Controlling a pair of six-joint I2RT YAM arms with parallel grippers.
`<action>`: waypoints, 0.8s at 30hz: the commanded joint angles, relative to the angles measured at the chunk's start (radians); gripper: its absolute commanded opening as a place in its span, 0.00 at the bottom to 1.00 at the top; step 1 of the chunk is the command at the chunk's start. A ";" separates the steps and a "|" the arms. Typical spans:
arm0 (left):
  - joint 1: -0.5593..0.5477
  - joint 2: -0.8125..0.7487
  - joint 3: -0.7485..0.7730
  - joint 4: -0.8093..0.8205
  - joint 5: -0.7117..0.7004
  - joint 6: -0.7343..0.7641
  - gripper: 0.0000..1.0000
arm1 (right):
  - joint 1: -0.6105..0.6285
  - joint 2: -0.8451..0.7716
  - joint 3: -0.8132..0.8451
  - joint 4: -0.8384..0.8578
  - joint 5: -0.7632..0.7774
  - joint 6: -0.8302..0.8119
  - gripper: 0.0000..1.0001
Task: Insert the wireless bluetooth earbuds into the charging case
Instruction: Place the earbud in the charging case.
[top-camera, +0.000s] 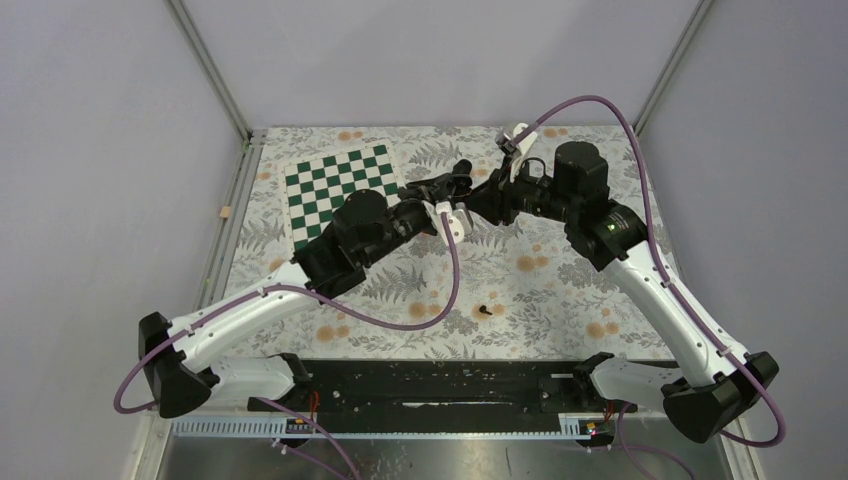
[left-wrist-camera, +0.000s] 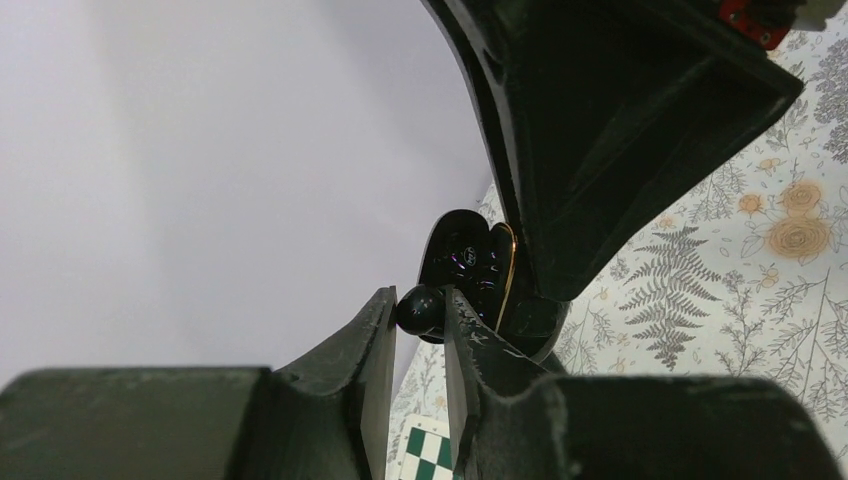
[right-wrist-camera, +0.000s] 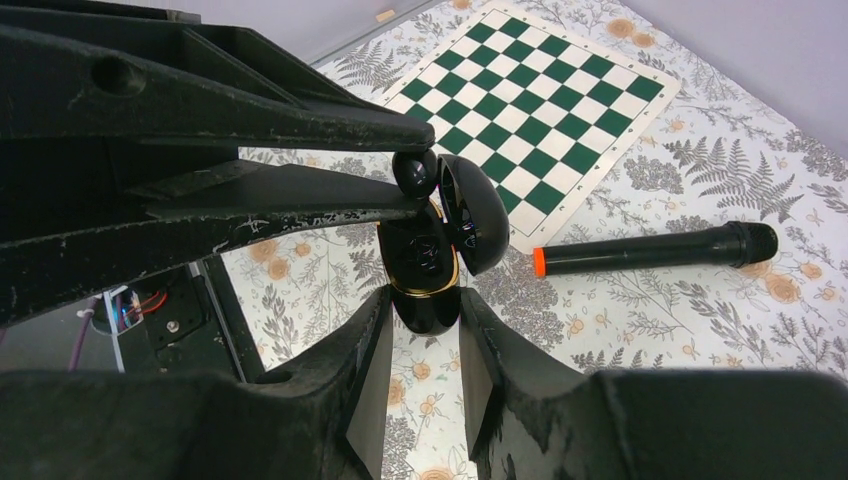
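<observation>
My right gripper (right-wrist-camera: 423, 300) is shut on the base of a glossy black charging case (right-wrist-camera: 428, 290) with a gold rim. It holds the case above the table with its lid (right-wrist-camera: 478, 215) open. My left gripper (left-wrist-camera: 420, 300) is shut on a black earbud (left-wrist-camera: 419, 309), right at the open case (left-wrist-camera: 470, 262). In the right wrist view this earbud (right-wrist-camera: 413, 172) touches the lid's top edge. A second black earbud (top-camera: 487, 310) lies on the floral cloth near the front. The two grippers meet at mid-table (top-camera: 468, 190). No pale purple earbuds are in view.
A green-and-white checkerboard mat (top-camera: 340, 190) lies at the back left and also shows in the right wrist view (right-wrist-camera: 540, 110). A black microphone (right-wrist-camera: 655, 248) with an orange end lies on the cloth beside the mat. A black rail (top-camera: 440, 385) runs along the near edge.
</observation>
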 joint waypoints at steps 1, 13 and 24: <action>-0.014 -0.034 -0.025 0.051 0.033 0.060 0.00 | 0.008 0.004 0.056 0.059 0.021 0.040 0.00; -0.018 -0.061 -0.040 0.131 0.017 0.049 0.00 | 0.008 -0.033 -0.031 0.156 0.027 0.095 0.00; -0.022 -0.146 -0.233 0.329 0.108 0.349 0.00 | 0.008 -0.114 -0.194 0.429 0.010 0.062 0.00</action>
